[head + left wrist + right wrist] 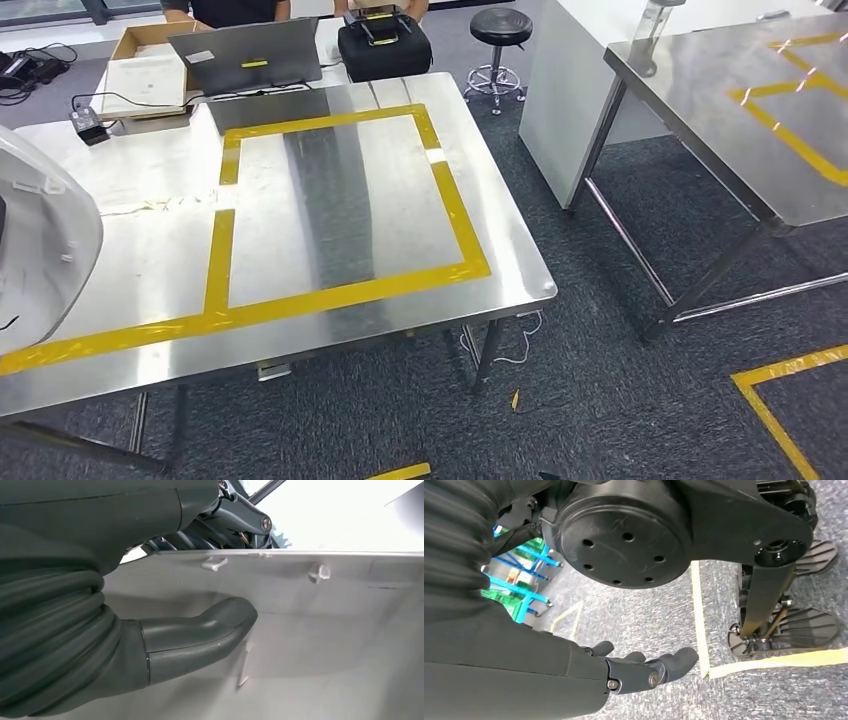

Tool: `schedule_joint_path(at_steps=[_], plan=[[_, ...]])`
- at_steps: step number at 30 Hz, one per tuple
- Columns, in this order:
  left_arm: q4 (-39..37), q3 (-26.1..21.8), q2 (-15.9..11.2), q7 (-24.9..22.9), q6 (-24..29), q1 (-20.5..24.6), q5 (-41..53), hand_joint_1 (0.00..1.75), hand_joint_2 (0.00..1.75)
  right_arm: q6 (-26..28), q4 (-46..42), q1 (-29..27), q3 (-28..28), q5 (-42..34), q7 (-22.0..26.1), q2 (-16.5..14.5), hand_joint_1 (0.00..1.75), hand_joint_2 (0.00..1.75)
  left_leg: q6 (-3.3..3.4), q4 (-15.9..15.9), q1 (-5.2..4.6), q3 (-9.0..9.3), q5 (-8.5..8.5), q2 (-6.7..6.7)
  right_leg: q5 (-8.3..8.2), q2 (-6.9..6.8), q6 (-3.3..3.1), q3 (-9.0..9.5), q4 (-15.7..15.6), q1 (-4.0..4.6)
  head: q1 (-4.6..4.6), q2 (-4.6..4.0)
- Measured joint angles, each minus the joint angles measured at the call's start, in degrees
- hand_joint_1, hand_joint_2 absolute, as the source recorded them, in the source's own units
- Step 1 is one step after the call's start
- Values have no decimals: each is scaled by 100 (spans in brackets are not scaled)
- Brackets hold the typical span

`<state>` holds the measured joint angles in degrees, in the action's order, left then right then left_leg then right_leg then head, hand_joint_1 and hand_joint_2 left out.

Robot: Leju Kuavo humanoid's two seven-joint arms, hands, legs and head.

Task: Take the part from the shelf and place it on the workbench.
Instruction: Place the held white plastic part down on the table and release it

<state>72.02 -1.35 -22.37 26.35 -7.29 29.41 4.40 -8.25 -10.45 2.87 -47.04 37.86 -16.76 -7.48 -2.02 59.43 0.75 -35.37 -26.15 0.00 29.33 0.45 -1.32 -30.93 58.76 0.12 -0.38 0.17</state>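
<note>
You will find no legible text, label, brand or number in any view. The small white sticker on the laptop lid (201,57) in the upper left of the head view is too small to read, and the yellow strip beside it carries no readable marks.

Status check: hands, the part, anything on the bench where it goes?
Left hand holds white part at the workbench near edge. Right hand hangs empty, fingers loosely apart. Taped area bare; laptop at far edge.
</note>
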Motion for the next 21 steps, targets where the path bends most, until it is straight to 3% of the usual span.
schedule_joint_path(at_steps=[2, 4, 7, 8, 9, 10, 12, 13, 15, 19, 21], plan=[[-7, -10, -3, 3, -1, -6, 9, 175, 175, 1, -1, 2, -3, -1, -1, 1, 0, 175, 111, -18, 7, 42, 14, 3, 33, -6, 66, 8, 52, 15, 3, 0], [-12, -22, -16, 11, -2, 7, 17, 175, 175, 1, -2, 9, -6, -5, -17, 4, 0, 175, 179, -20, 25, 93, -13, -6, 120, -14, 129, -92, 286, 12, 20, 0], [-31, -32, -32, 18, -13, 41, 24, 175, 175, 0, -1, 18, -11, -13, -11, 7, 0, 175, 240, -22, 22, 138, -74, -7, 486, -20, 202, -719, 1269, -15, 50, 0], [-40, -32, -32, 19, -17, 40, 24, 175, 175, 1, -1, 12, -14, -13, -4, 7, 0, 175, 246, -21, 16, 154, -95, -8, 550, -20, 205, -930, 1537, -18, 52, 0], [-47, -32, -32, 18, -18, 37, 25, 175, 175, 1, 0, 6, -17, -15, -2, 7, 0, 175, 247, -20, 10, 180, -120, -11, 504, -20, 195, -1051, 1618, -15, 55, 0], [-50, -32, -32, 16, -18, 37, 26, 175, 175, 1, 0, 2, -21, -18, -2, 7, 0, 175, 243, -20, 4, 215, -147, -14, 348, -20, 171, -1067, 1493, -9, 57, 0], [-63, -32, -32, 7, -2, 54, 53, 175, 175, 1, -1, 1, -29, -25, -2, 8, 0, 175, 227, -23, -5, 303, -205, -16, -155, -21, 76, -841, 767, 26, 61, 0], [-79, -31, -33, 2, 30, 69, 99, 175, 175, 1, -1, 3, -33, -26, 0, 9, 0, 175, 212, -26, -12, 338, -228, -18, -289, -21, 25, -714, 416, 50, 61, 0], [-159, -25, -52, -48, 157, 111, 286, 175, 175, 1, -2, 5, -40, -22, 0, 11, 0, 175, 156, -27, -17, 369, -248, -21, -355, -17, -50, -578, 48, 89, 63, 0], [-837, 50, -192, -134, 774, 468, 1123, 175, 175, 1, 0, -13, -51, 18, -2, 1, 0, 175, 139, -72, -21, 419, -277, 5, -451, 7, 57, -491, -15, 86, 26, 0], [-1414, 163, -277, -122, 1544, 824, 1905, 175, 175, 9, 0, -6, -52, 50, -1, 0, 0, 175, 121, -117, -17, 440, -273, 11, -439, 10, 22, -496, -13, 92, 17, 0]])
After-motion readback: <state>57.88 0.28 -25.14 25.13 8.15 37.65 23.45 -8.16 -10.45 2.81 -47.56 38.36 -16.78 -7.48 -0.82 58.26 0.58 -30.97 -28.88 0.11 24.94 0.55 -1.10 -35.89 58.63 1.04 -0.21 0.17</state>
